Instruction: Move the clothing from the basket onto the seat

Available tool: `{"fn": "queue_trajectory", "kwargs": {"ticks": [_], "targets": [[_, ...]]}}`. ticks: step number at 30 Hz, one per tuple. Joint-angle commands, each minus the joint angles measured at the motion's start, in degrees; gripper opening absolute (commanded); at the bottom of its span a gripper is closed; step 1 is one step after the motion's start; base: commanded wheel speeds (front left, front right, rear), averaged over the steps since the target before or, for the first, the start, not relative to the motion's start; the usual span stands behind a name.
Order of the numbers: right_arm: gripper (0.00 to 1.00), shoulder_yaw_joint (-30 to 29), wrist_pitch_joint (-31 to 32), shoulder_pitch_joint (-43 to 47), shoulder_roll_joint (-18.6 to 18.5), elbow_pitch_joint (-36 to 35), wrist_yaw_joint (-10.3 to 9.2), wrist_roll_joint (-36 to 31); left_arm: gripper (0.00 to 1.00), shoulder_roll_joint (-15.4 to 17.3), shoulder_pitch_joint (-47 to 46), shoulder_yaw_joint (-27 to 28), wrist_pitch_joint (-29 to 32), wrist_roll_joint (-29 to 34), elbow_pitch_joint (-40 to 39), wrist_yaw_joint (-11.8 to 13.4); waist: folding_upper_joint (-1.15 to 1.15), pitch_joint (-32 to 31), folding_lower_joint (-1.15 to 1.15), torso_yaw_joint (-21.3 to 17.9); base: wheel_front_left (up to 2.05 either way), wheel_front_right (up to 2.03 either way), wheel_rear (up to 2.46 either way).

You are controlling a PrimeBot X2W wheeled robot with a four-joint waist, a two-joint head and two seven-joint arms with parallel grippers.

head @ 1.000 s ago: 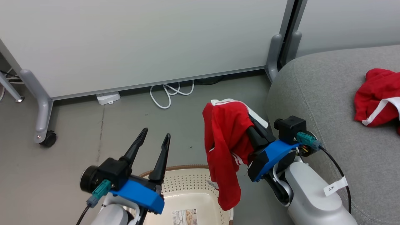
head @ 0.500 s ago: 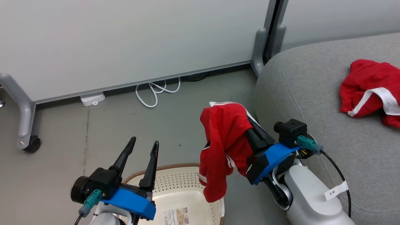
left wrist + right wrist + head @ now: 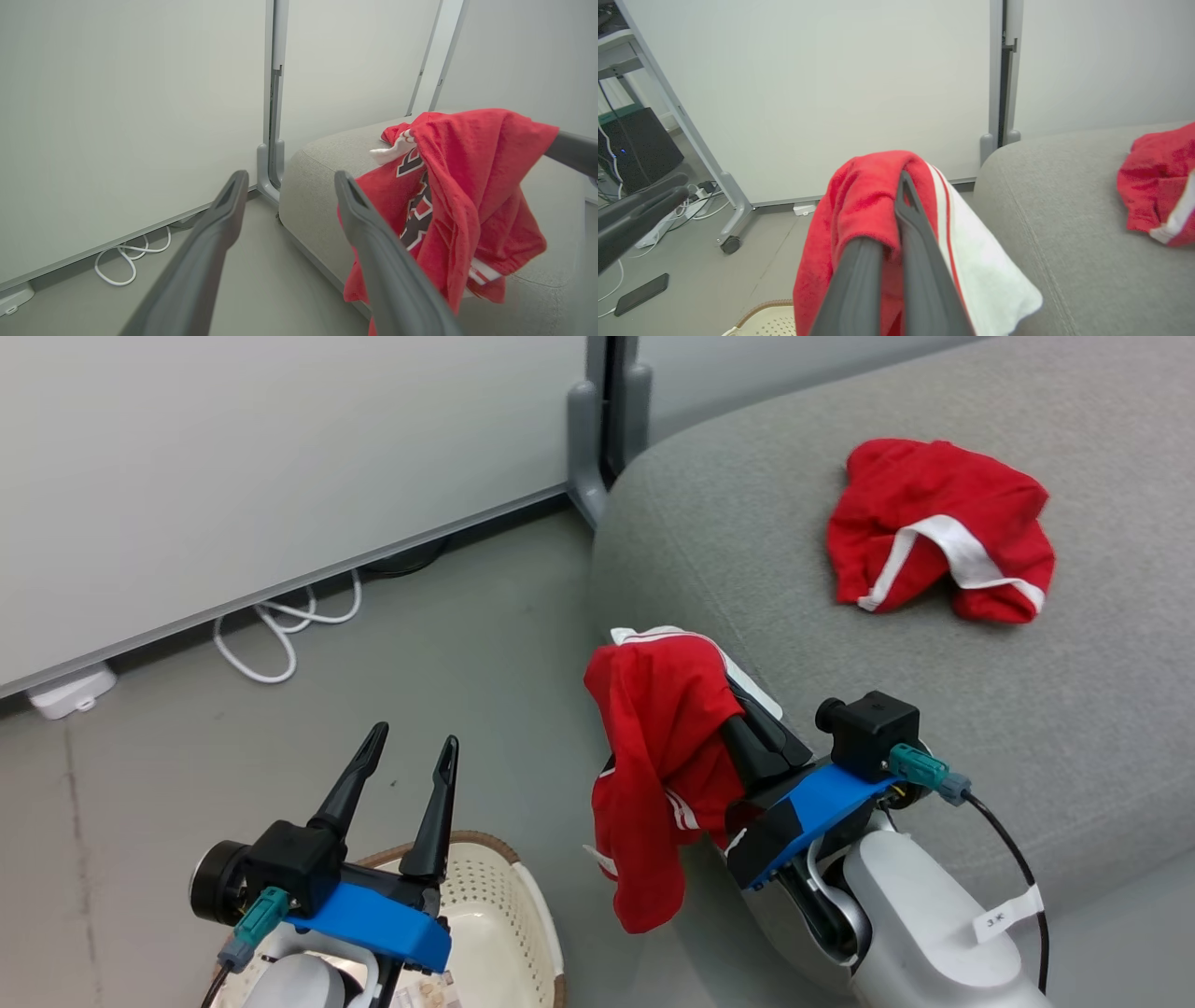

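Right tool (image 3: 747, 719) clamps a red garment (image 3: 653, 747) beside the sofa (image 3: 747, 551); left tool (image 3: 414, 735) spread apart. Another garment (image 3: 934, 513) lies on it.

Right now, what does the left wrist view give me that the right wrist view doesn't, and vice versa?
Left wrist: the black-and-white emblem on the hanging red striped fabric garment. Right wrist: the brown rim of the cream perforated plastic basket and a black phone on the floor. Both: that garment and the light-grey upholstered sofa.
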Motion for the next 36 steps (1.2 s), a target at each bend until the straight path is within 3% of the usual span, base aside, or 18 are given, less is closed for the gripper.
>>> {"fn": "queue_trajectory", "kwargs": {"ticks": [1,11,21,29,36], "targets": [[0.0,-0.4,-0.3,0.8,0.0,-0.5,0.03,0.3,1.0,0.4,-1.1,0.0,-0.1,0.2,-0.2,-0.3,0.0,1.5,0.0,-4.5,0.0,0.0,0.0],[0.0,-2.4,-0.4,3.0,0.0,-1.9,0.03,0.7,1.0,1.8,-1.8,-1.3,-0.1,0.1,-0.2,-0.5,0.0,3.1,0.0,-12.2,0.0,0.0,0.0],[0.0,-5.5,-0.4,4.7,0.0,-4.4,0.03,-0.3,1.0,2.8,-4.5,-4.9,-0.1,-1.6,0.6,-0.4,0.0,4.1,0.0,-12.7,0.0,0.0,0.0],[0.0,-6.0,-0.4,4.7,0.0,-4.9,0.03,0.6,1.0,3.3,-4.0,-4.5,-0.1,-2.2,0.0,-0.4,0.0,4.3,0.0,-12.5,0.0,0.0,0.0],[0.0,-9.6,0.9,-4.6,0.0,-2.0,0.03,4.6,1.0,4.6,-3.9,-2.7,-0.1,-1.1,-1.2,-0.4,0.0,8.0,0.0,-12.9,0.0,0.0,0.0]]}}
